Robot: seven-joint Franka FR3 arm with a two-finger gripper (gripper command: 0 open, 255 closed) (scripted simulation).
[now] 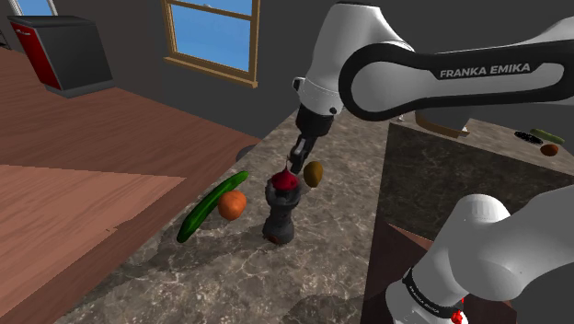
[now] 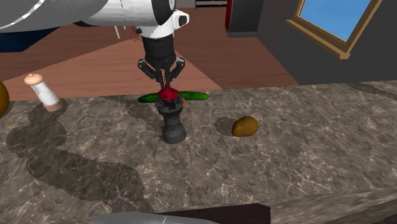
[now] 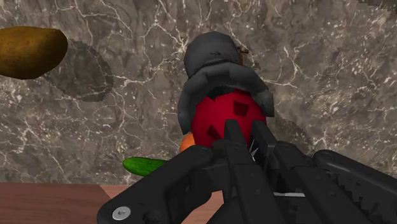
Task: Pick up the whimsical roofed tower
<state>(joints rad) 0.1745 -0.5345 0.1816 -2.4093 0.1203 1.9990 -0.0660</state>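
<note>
Our gripper (image 3: 247, 132) sits closest, fingers clenched on the red roof tip of the tower (image 3: 219, 70), which stands upright on the counter (image 2: 299, 172) around the middle of its width. Its long axis runs straight down from the fingers, so we judge a vertical lift suits.

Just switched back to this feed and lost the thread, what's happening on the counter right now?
The white arm's end effector sits on the red roof of the dark grey tower, fingers pinched close at its peak. The tower stands upright on the marbled counter, not yet lifted. A cucumber, an orange fruit and a brown fruit lie nearby, untouched.
</note>
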